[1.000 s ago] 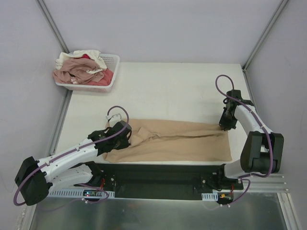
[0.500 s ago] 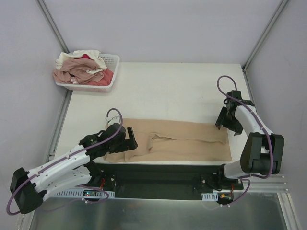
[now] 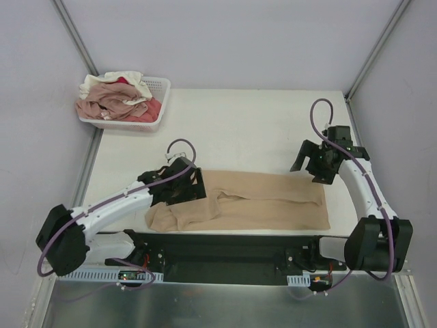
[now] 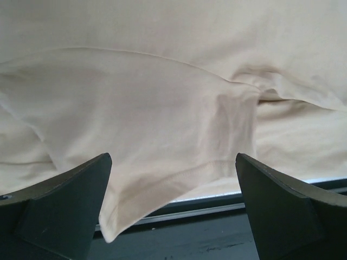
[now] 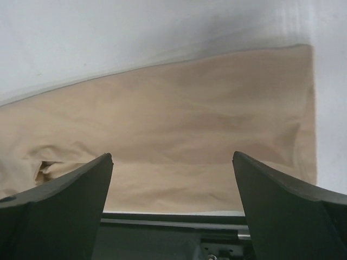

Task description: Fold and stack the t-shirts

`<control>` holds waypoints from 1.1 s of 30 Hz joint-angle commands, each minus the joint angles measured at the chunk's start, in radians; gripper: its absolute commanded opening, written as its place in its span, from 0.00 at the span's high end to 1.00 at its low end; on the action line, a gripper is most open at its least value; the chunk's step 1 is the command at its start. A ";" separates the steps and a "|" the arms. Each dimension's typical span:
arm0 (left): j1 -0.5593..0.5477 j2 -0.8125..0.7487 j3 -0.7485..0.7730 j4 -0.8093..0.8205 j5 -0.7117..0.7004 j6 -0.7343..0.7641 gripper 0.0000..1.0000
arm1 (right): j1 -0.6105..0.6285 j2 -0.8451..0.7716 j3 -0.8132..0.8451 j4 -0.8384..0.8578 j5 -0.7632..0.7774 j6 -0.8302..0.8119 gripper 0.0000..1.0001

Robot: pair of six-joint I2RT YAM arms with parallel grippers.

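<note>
A tan t-shirt (image 3: 259, 201) lies folded into a long band along the table's near edge. My left gripper (image 3: 189, 190) hovers open over its left end, holding nothing. In the left wrist view the tan t-shirt (image 4: 162, 114) fills the picture beyond my open left gripper (image 4: 173, 158), and a sleeve hem (image 4: 116, 225) hangs past the table edge. My right gripper (image 3: 311, 167) is open above the shirt's far right corner. My right gripper (image 5: 172, 156) frames the tan t-shirt (image 5: 179, 130) with nothing between its fingers. More t-shirts (image 3: 113, 99), pink, cream and red, are heaped in the basket.
The white lattice basket (image 3: 158, 87) stands at the table's far left corner. A black rail (image 3: 225, 249) runs along the near edge just below the shirt. Grey walls with metal posts close in the left, back and right sides.
Both grippers have opened and let go of the tan shirt. The left one rose and shifted right over the cloth; the right one lifted off the shirt's right end. The shirt's left part has settled flatter.
</note>
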 commanded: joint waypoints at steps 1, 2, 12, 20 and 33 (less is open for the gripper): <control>0.059 0.134 -0.003 0.080 0.138 -0.005 0.01 | 0.086 0.073 0.000 0.061 -0.138 -0.014 0.03; 0.088 0.182 -0.009 0.097 0.156 -0.006 0.01 | 0.105 0.095 0.000 0.064 -0.130 -0.012 0.03; 0.309 0.567 0.211 0.232 0.291 0.119 0.01 | 0.183 0.326 -0.017 0.126 -0.109 0.025 0.03; 0.383 1.146 0.872 0.180 0.532 0.206 0.00 | 0.287 0.288 -0.146 0.134 -0.132 0.019 0.03; 0.366 1.700 1.744 0.369 0.695 -0.214 0.01 | 0.768 0.282 -0.050 0.184 -0.241 0.114 0.03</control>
